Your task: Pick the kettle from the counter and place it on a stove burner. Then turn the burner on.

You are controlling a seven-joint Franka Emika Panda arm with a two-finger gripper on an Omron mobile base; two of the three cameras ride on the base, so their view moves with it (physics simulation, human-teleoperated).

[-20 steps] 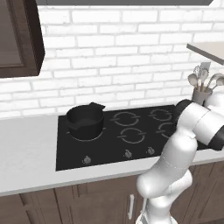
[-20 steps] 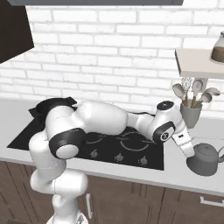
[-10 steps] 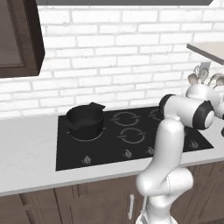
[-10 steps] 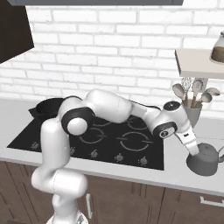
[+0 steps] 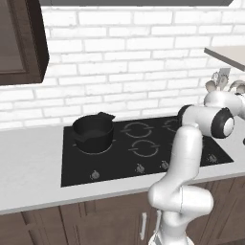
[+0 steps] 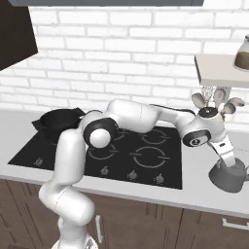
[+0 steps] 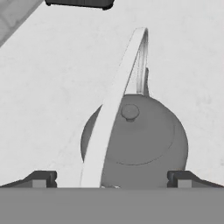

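— Which step is this?
— The pick. The gripper (image 7: 112, 178), spread wide, hangs over the kettle (image 6: 228, 176) on the counter (image 6: 204, 187), lower right of the right base view.
— Next?
— Probably lower, straddle the arched handle, then close.

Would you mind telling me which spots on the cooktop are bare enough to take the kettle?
The burners right of the black pot are bare, bordered by the knob row in front. The pot crowds the far-left burner. The kettle sits on the counter, under the gripper.
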